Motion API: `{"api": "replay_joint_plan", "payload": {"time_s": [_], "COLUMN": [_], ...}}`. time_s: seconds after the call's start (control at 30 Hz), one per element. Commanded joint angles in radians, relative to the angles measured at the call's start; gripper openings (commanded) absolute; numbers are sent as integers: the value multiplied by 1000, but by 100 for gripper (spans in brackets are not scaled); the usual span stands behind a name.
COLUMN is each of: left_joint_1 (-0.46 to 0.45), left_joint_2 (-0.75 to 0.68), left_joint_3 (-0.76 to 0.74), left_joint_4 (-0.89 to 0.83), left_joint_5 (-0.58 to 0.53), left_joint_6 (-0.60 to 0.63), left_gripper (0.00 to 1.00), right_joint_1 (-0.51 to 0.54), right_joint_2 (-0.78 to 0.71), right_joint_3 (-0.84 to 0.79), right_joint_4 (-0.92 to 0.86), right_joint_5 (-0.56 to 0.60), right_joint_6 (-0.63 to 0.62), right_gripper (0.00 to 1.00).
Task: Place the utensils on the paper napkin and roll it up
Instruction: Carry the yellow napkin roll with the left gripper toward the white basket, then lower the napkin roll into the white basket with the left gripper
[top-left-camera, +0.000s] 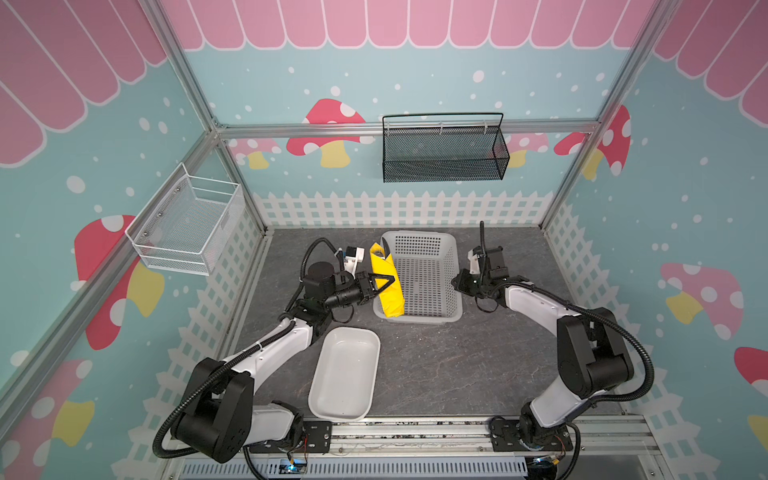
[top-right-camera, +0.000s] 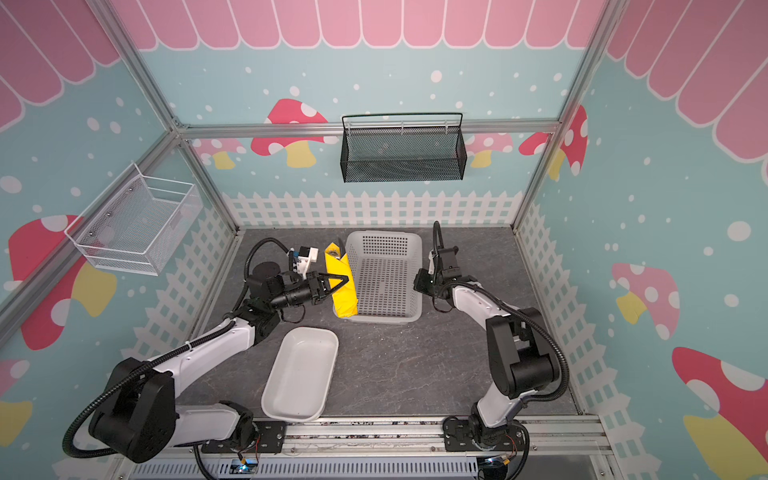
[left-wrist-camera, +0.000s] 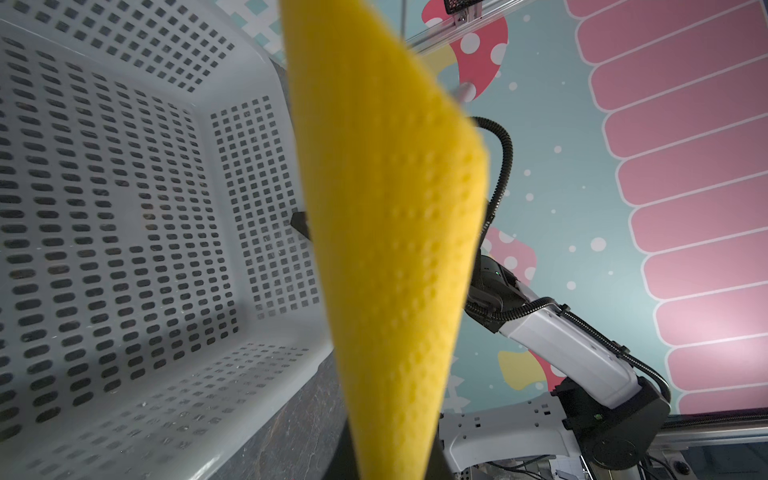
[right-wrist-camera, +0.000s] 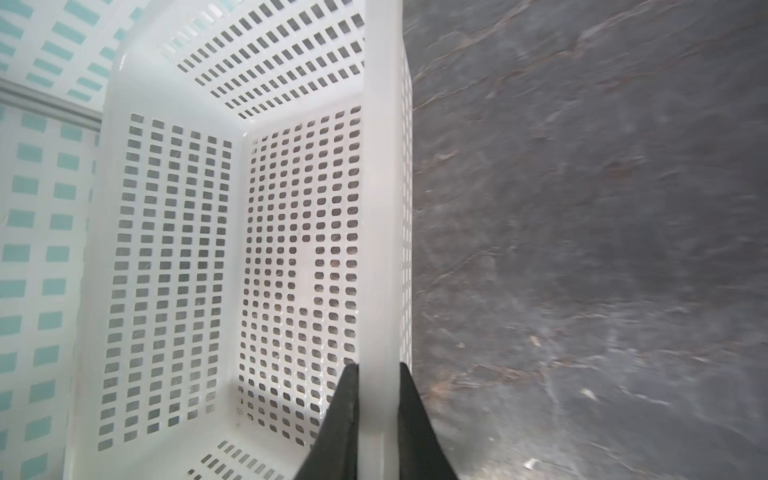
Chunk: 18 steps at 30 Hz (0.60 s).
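Looking pretty much done: the paper napkin is rolled around the utensils, left gripper jaws clamped on it mid-frame over the white basket edge, right gripper jaws pinching the opposite rim.

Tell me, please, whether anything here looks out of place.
Nothing spilled or damaged. The rolled paper napkin is held by the left gripper over the white basket's left rim, while the right gripper pinches its opposite rim.
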Motion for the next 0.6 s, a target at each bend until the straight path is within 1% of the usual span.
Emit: {"api": "replay_joint_plan", "payload": {"time_s": [0.0, 0.07, 0.13, 0.23, 0.27, 0.37, 0.4, 0.5, 0.57], "left_joint_1": [-14, -29, -44, -103, -119, -168, -183, -213, -229], "left_joint_2": [12, 28, 57, 117, 142, 230, 263, 350, 409], "left_joint_3": [35, 43, 64, 110, 134, 209, 230, 266, 295], "left_joint_4": [58, 59, 54, 33, 1, -89, -111, -69, -33], "left_joint_5": [-15, -15, -15, -14, -23, -33, -43, -58, -43], "left_joint_6": [2, 1, 5, 17, 31, 84, 87, 59, 33], "left_gripper": [0, 0, 0, 0, 0, 0, 0, 0, 0], "right_joint_1": [9, 9, 8, 9, 9, 9, 9, 9, 9], "right_joint_2": [-56, -97, -142, -219, -241, -276, -284, -302, -320], "right_joint_3": [-72, -127, -178, -248, -266, -283, -284, -274, -271], "right_joint_4": [-48, -55, -74, -74, -65, -62, -61, -58, -54], "right_joint_5": [-17, -57, -58, -64, -77, -92, -96, -125, -138], "right_joint_6": [-103, -130, -129, -112, -106, -86, -80, -67, -58], "right_gripper": [13, 13, 14, 16, 18, 25, 26, 32, 34]}}
